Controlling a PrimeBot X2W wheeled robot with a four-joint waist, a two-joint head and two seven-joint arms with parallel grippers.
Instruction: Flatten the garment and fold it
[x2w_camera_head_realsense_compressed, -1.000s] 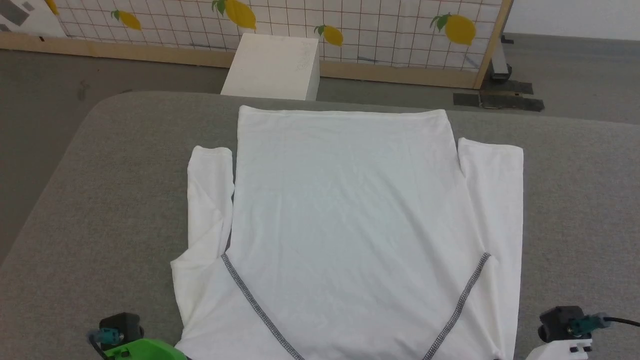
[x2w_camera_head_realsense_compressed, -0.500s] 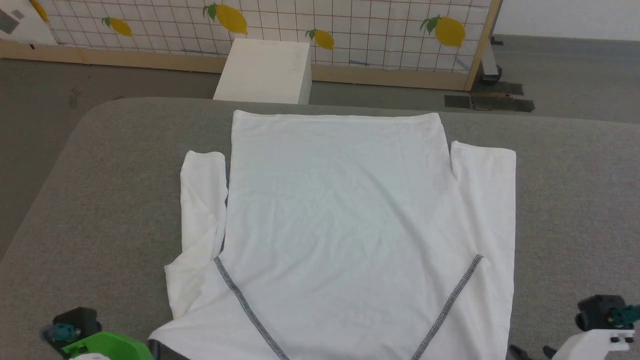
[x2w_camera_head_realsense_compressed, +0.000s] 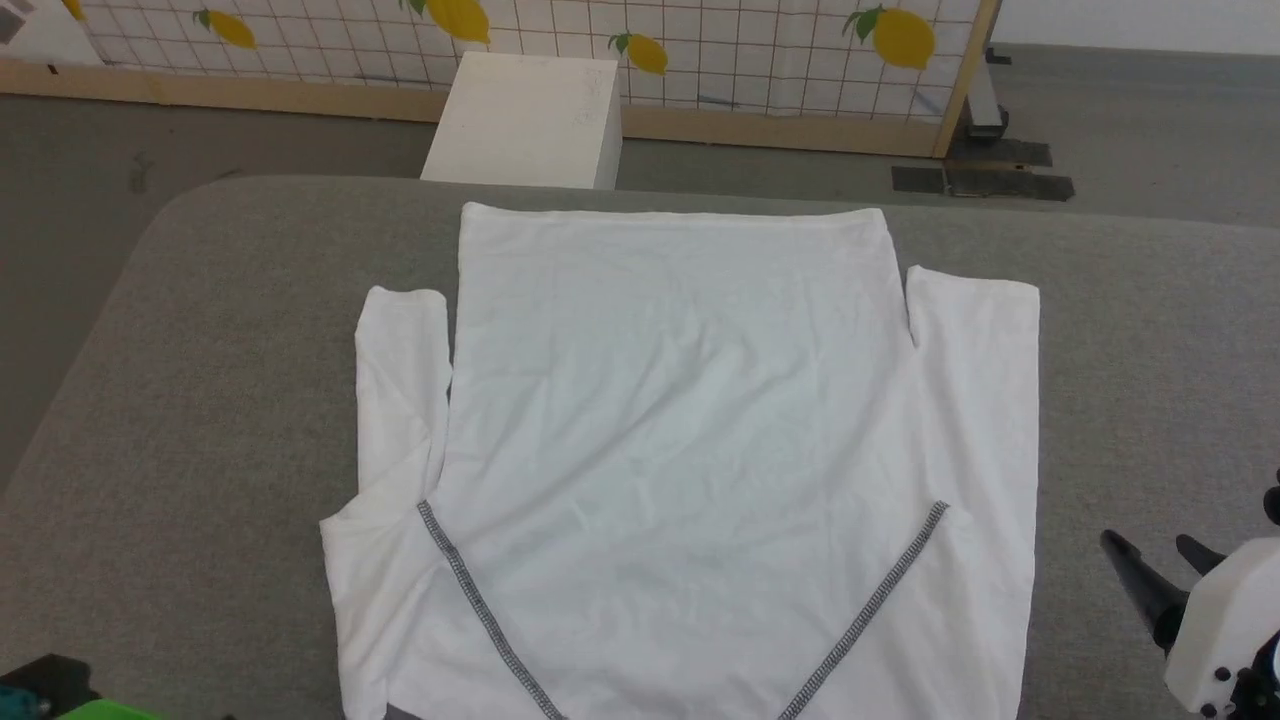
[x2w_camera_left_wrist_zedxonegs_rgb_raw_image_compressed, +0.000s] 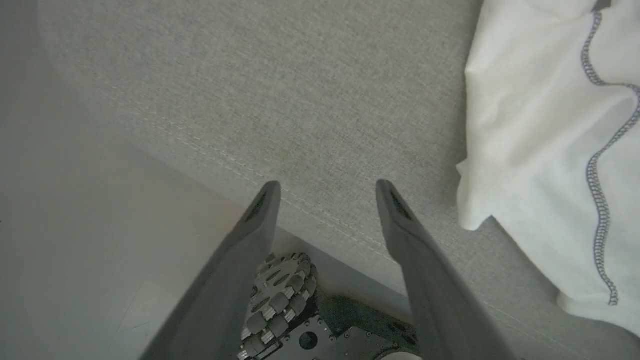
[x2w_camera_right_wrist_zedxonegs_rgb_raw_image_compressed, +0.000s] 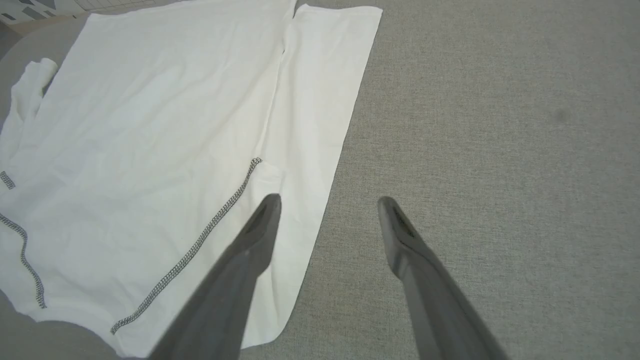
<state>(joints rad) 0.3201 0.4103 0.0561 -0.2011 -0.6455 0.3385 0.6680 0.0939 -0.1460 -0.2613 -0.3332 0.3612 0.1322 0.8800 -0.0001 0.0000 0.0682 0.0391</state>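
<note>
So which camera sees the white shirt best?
The head view: the shirt lies spread out, body, both sleeves and both grey seams showing, only its nearest edge cut off. The right wrist view shows most of it at a slant; the left wrist view catches one rumpled corner.

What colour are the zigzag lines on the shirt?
Dark grey stitching on the white shirt, clearest in the head view.

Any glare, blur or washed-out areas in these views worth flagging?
Head view: soft even light, no hard shadows; the white shirt is nearly washed out, creases faint, grey seams crisp. Left wrist view: left gripper's fingers soft-edged, grey table weave sharp. Right wrist view: right gripper's fingers slightly blurred, shirt bright but readable.
</note>
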